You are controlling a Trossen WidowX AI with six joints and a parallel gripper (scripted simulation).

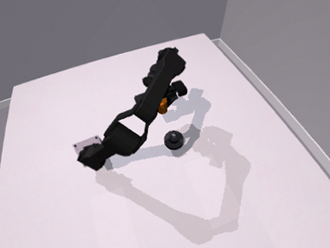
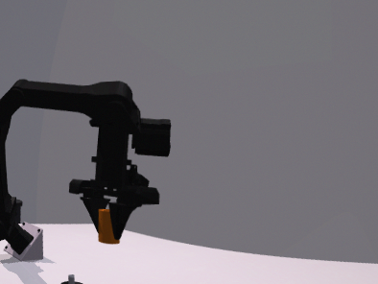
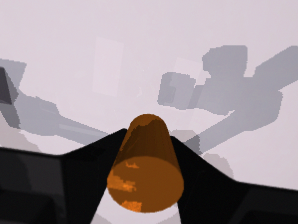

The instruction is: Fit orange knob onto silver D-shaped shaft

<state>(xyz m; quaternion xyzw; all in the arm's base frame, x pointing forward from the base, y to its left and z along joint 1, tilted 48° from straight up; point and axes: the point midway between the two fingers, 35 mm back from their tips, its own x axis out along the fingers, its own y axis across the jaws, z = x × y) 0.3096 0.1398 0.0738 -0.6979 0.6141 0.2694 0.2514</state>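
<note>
The orange knob (image 1: 162, 106) (image 2: 104, 227) (image 3: 146, 182) is a plain cylinder. It hangs roughly upright, well above the table. My gripper (image 2: 109, 229) (image 3: 147, 136) is shut on it, with one finger on each side. The knob's underside and hole are hidden. The round black pedestal (image 1: 168, 143) stands on the table, below and to the right of the knob in the top view. Its short silver shaft (image 1: 174, 136) (image 2: 71, 277) points up, bare. The side where the shaft is flat cannot be made out. I cannot pick out the pedestal in the wrist view.
The arm's pale mounting plate (image 1: 84, 144) (image 2: 36, 245) is at the left of the top and exterior views. The arm (image 1: 157, 87) (image 2: 62, 93) reaches over from it. Arm shadows lie across the table (image 1: 41, 201), around the pedestal too. Walls stand beyond the table's edges.
</note>
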